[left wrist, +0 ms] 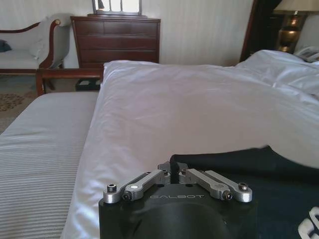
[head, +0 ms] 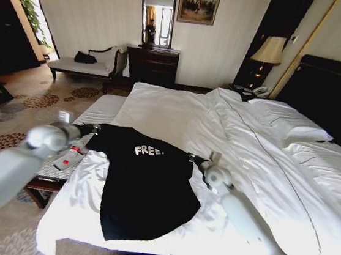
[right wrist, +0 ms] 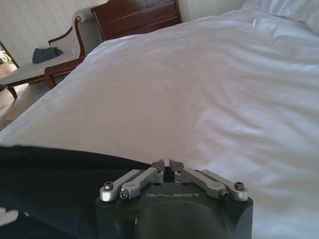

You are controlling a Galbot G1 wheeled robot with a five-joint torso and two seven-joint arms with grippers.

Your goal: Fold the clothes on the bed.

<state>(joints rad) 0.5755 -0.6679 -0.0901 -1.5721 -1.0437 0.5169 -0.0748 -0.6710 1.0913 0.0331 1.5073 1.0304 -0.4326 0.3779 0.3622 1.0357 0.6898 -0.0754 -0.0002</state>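
Observation:
The clothes are one black T-shirt (head: 144, 192) with white "FREE." lettering, lying spread on the white bed (head: 178, 113) near its foot. My left gripper (head: 95, 129) is at the shirt's left shoulder edge. In the left wrist view that gripper (left wrist: 172, 171) is shut, its tips meeting on the rim of the black T-shirt (left wrist: 279, 174). My right gripper (head: 191, 159) is at the opposite shoulder. In the right wrist view it (right wrist: 168, 165) is shut too, pinching the edge of the black T-shirt (right wrist: 50, 184) over the white bed (right wrist: 199, 89).
A pale striped bench (head: 101, 110) runs along the bed's left side with a small white-and-red bottle (head: 68, 158) on it. Pillows (head: 288, 122) and the dark headboard (head: 334, 97) are at the right. A dark dresser (head: 152, 65) and a cream chaise (head: 82, 65) stand by the far wall.

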